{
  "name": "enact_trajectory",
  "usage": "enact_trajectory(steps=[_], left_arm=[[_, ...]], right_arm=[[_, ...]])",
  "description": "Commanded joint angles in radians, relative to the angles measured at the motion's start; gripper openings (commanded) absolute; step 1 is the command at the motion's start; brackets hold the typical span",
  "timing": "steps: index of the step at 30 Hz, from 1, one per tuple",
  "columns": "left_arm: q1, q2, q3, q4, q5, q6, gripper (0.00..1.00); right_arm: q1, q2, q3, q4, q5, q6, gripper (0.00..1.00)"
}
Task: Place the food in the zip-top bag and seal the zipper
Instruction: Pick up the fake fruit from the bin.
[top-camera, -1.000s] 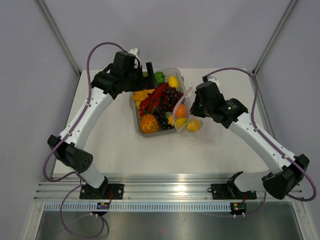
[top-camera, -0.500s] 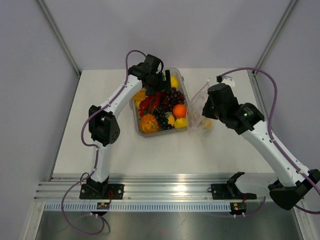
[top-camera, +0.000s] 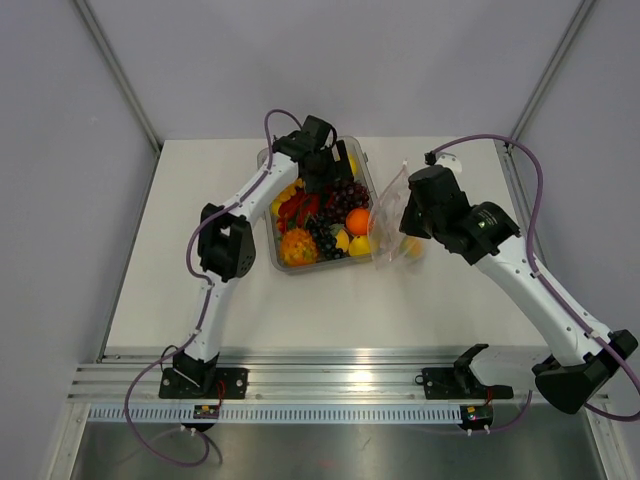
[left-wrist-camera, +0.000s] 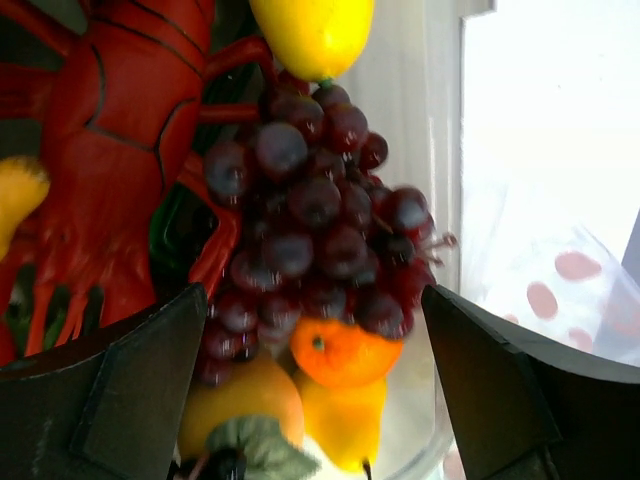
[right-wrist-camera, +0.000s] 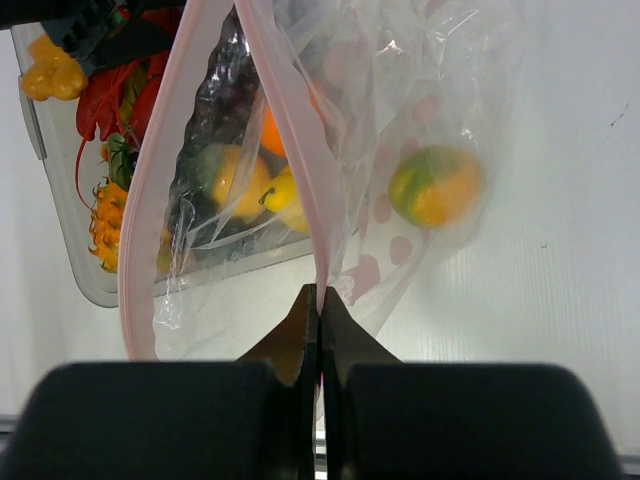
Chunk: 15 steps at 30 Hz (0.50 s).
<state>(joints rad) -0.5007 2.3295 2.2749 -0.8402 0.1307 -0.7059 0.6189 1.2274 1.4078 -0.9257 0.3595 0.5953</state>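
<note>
Table (top-camera: 200, 300) carries a rigid clear tray (top-camera: 310, 268) heaped with toy food. The zip-top bag (top-camera: 392, 225) stands just beside the tray's right wall, lifted off the surface at its mouth. The left arm is the nearer one to the food. Left gripper (left-wrist-camera: 312, 330) hangs over the tray, jaws spread wide and empty, with the grape bunch (left-wrist-camera: 310, 220) and an orange (left-wrist-camera: 340, 352) directly between them and a lemon (left-wrist-camera: 312, 30) beyond. Right gripper (right-wrist-camera: 318, 320) is pinched fully closed on one lip of the zipper (right-wrist-camera: 298, 150); the other lip bows away, so the mouth gapes. From the grape bunch the bag lies to the right, across the tray wall. The zipper's long axis runs roughly near to far; the mouth appears to face up toward the right wrist. One mango (right-wrist-camera: 435, 187) already sits inside.
</note>
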Motion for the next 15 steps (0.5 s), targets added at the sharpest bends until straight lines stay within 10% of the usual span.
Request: enact_trajectory(steps=[1,8,15], left_arm=[[-0.002,0.060,0.058,0.062,-0.022,-0.058,0.91],[-0.009,0.113,0.054,0.099,0.000,-0.087,0.81],[-0.010,-0.048,-0.092,0.153,-0.045,-0.060,0.36]], right_arm=[[-0.004,0.003,0.014,0.028,-0.011,-0.018,0.00],[-0.005,0.006,0.005,0.050,-0.033,-0.025,0.00],[-0.004,0.003,-0.007,0.054,-0.039,-0.025,0.00]])
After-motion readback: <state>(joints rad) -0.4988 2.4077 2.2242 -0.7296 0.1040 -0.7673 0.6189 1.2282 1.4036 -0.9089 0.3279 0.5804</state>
